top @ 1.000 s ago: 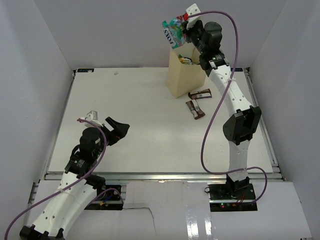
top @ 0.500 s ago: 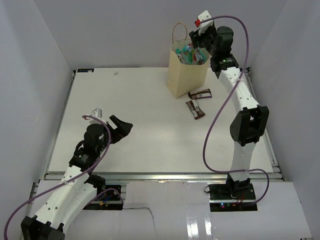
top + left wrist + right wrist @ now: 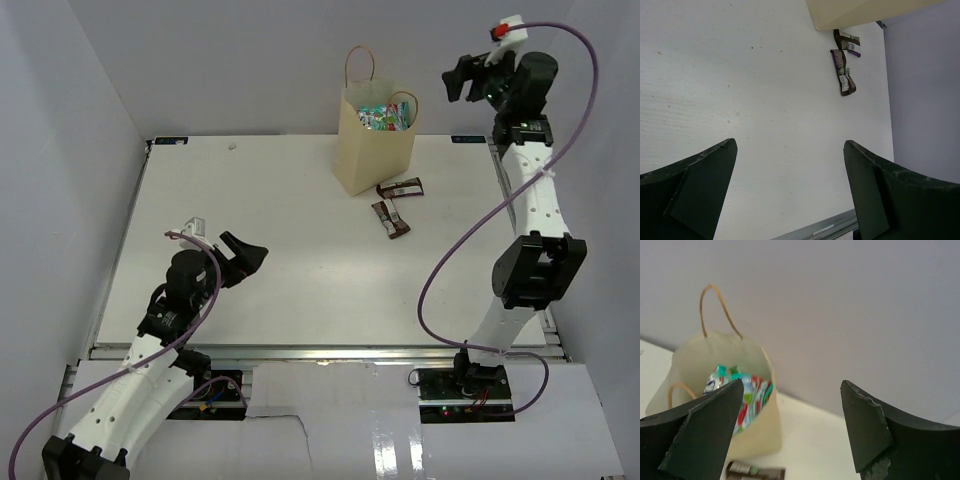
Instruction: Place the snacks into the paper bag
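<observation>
Top external: paper bag (image 3: 372,155) stands upright at the far side of the table (image 3: 260,200), right of centre, handles up. Teal-and-red snack packets (image 3: 383,115) sit inside its open mouth. Two thin dark brown bars lie flat on the table just beside the bag's near right corner: far bar (image 3: 400,188) close to the base, near bar (image 3: 390,219) a little closer to me. My right gripper (image 3: 462,78) hangs high in the air, right of the bag, jaws wide apart, nothing between them. My left gripper (image 3: 240,258) hovers over the near left of the table, well apart from the bag, jaws wide apart, empty.
</observation>
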Robot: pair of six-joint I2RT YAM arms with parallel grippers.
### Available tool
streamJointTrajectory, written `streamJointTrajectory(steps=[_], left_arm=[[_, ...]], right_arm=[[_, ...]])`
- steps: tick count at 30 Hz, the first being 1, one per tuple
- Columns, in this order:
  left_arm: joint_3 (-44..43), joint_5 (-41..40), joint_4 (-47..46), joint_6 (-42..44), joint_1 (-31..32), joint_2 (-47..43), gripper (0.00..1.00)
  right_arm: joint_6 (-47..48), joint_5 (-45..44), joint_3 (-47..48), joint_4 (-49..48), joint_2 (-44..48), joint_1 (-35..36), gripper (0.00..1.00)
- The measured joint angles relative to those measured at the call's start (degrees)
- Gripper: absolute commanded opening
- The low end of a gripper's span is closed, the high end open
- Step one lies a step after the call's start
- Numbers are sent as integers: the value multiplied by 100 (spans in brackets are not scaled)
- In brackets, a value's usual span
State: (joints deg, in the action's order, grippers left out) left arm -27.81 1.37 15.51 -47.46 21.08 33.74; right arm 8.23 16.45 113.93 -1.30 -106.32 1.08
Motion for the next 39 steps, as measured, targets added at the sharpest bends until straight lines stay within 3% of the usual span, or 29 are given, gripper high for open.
streamJointTrajectory(steps=[5,9,11,13,18,21,28,33,39], left_arm=[[7,85,-103,0,0,216,98],[7,190,-190,2,0,531,98],[2,256,-240,4,0,691,98],[-2,308,-278,2,0,809,98],[-7,393,-334,-7,0,866,98],[-7,402,-334,-48,0,748,98],[4,400,-332,-131,0,481,98],[13,404,-332,-155,0,542,98],[31,409,-345,-162,0,527,98]], right_arm=[[-1067,1773,-1567,535,514,-997,75],[-697,1985,-2295,1816,146,-649,79],[-529,1714,-2544,2271,-125,-195,92],[-391,1228,-2780,2559,-345,323,97],[-249,-304,-3254,2649,-507,1394,97],[-188,-1016,-3331,2498,-592,1665,91],[-61,-1895,-3536,2179,-804,1735,56],[166,-1823,-3783,1915,-664,1727,13],[1346,-385,-4736,2052,459,1565,8]])
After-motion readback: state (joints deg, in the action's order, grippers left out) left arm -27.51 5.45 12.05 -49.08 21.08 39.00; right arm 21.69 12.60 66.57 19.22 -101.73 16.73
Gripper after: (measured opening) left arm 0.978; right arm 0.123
